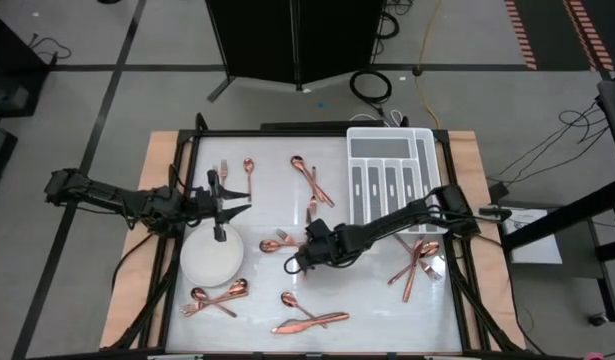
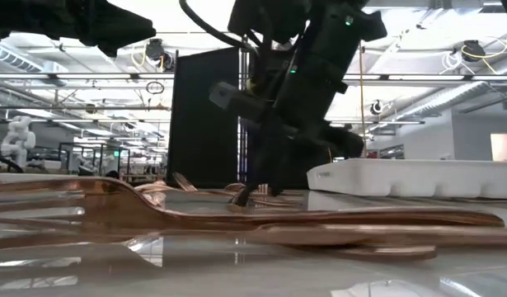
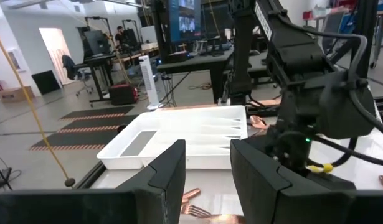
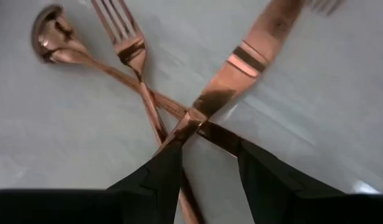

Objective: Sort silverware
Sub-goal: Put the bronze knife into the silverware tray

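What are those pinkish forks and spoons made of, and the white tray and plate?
The silverware looks like polished metal with a copper or rose-gold finish: it mirrors the light sharply. The white tray seems matte moulded plastic, with smooth rounded dividers. The round white plate could be ceramic or plastic; its dull even surface leaves that open.

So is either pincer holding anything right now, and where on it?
The right pincer straddles crossed silverware handles, fingers open, nothing gripped. The left pincer is open and empty.
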